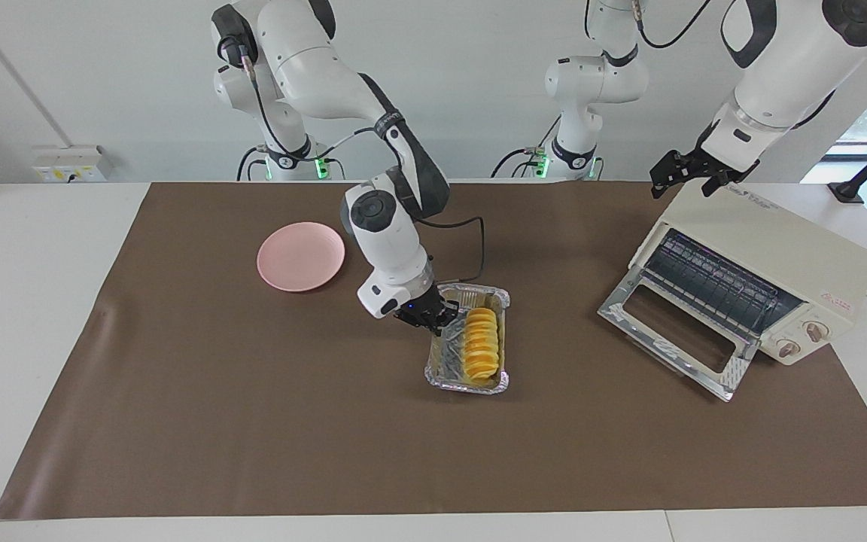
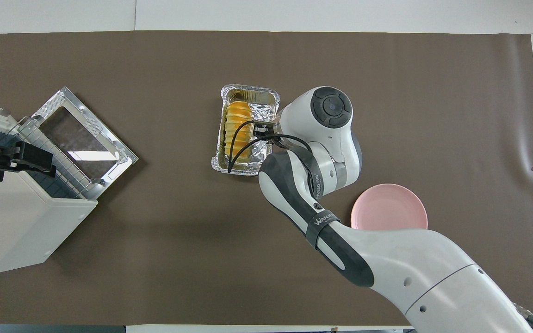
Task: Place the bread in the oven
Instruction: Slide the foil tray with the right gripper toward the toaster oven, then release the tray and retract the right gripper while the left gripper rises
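The bread, a ridged yellow-orange loaf, lies in a crinkled foil tray near the middle of the table. My right gripper is shut on that tray's long rim, on the side toward the right arm's end, and does not touch the loaf. From overhead, the bread and the right gripper sit side by side in the foil tray. The cream oven stands at the left arm's end with its glass door dropped open and the rack showing. My left gripper waits, open, at the oven's top edge.
A round pink plate lies toward the right arm's end, nearer to the robots than the tray. A brown mat covers the table. Bare mat lies between the tray and the oven door.
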Controlling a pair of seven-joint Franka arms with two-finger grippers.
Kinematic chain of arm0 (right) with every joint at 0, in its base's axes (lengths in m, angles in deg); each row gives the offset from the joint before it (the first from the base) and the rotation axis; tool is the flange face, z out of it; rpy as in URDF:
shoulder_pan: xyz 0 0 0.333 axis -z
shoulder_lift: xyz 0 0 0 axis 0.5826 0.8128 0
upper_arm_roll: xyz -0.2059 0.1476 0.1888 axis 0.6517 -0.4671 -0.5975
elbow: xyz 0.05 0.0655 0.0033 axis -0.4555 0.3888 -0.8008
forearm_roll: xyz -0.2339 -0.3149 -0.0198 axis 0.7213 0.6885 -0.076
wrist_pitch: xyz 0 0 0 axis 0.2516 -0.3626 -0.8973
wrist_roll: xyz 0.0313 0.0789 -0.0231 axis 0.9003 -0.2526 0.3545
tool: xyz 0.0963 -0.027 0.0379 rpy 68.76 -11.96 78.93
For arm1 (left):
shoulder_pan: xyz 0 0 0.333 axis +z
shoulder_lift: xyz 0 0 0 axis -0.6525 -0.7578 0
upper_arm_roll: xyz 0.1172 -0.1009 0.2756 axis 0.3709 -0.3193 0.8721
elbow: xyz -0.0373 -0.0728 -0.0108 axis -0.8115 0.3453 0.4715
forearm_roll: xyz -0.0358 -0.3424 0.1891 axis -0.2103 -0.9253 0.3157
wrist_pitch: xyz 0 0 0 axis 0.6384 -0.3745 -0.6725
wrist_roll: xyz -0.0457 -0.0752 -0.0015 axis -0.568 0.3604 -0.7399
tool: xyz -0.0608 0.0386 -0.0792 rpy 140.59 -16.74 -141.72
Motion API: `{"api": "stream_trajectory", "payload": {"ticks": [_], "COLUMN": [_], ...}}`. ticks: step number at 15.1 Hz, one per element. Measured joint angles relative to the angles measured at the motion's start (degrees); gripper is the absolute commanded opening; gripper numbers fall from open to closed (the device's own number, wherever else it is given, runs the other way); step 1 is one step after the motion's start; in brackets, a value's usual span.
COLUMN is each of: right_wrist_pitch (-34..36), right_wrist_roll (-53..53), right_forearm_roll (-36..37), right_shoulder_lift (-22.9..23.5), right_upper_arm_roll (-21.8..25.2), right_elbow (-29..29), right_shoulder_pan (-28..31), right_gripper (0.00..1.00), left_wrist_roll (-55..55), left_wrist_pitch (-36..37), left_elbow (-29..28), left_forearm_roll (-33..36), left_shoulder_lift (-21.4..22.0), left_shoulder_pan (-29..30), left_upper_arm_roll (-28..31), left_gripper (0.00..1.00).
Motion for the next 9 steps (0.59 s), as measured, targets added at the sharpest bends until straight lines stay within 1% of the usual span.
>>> {"api": "stream_trajectory", "payload": {"ticks": [2, 3, 4, 5, 7, 9], "right_wrist_pitch": [0.0, 0.1, 0.5, 1.6, 4.5, 9.7], "right_wrist_roll": [0.0, 0.0, 0.0, 0.0, 0.0, -1.0], "right_forearm_roll": [0.0, 0.0, 0.0, 0.3, 1.7, 2.8], "right_shoulder_lift": [0.0, 0.0, 0.0, -0.2, -1.5, -4.9], "right_upper_arm_roll": [0.1, 0.1, 0.3, 0.7, 1.8, 2.6], "right_elbow": [0.7, 0.9, 0.9, 0.6, -0.6, -1.8], "right_shoulder_pan": [0.0, 0.0, 0.0, 0.1, 1.1, 3.9], "right_gripper": [0.71, 0.84, 0.93, 1.0, 1.0, 1.0], "left_wrist_roll": [0.0, 0.0, 0.0, 0.0, 0.0, 0.0], "left_wrist_pitch": [0.0, 0.0, 0.0, 0.0, 0.0, 0.0], "left_elbow": [0.0, 0.0, 0.0, 0.0, 0.0, 0.0], "left_forearm_roll": [0.0, 0.0, 0.0, 0.0, 0.0, 0.0], "left_shoulder_lift": [0.0, 0.0, 0.0, 0.0, 0.0, 0.0], "left_shoulder_pan": [0.0, 0.0, 0.0, 0.0, 0.0, 0.0], "left_upper_arm_roll": [0.0, 0.0, 0.0, 0.0, 0.0, 0.0], "left_gripper": [1.0, 1.0, 1.0, 1.0, 1.0, 1.0]}}
